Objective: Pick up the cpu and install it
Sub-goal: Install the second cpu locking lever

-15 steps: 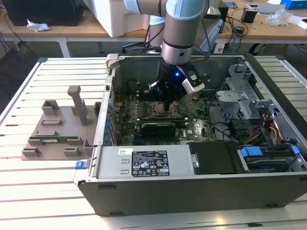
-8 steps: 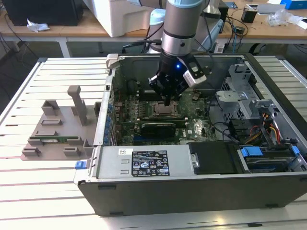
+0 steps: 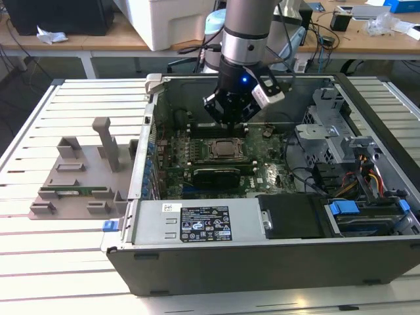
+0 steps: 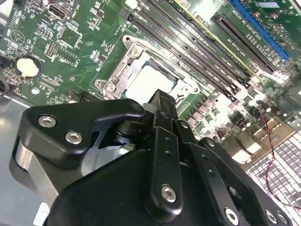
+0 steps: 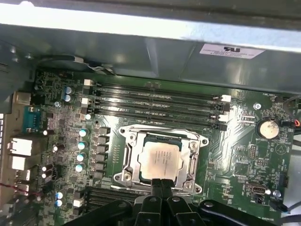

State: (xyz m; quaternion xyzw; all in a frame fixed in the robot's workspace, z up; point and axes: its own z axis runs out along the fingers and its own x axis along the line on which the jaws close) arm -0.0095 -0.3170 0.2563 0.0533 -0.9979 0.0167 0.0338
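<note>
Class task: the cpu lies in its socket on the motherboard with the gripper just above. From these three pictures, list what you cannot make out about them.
- Near edge of the cpu: in both wrist views the gripper covers it.
- Whether the gripper touches the cpu: contact spot hidden by the gripper's body.
- Socket frame latched or loose: not discernible.
- In the exterior view the cpu is too small to judge seating.
</note>
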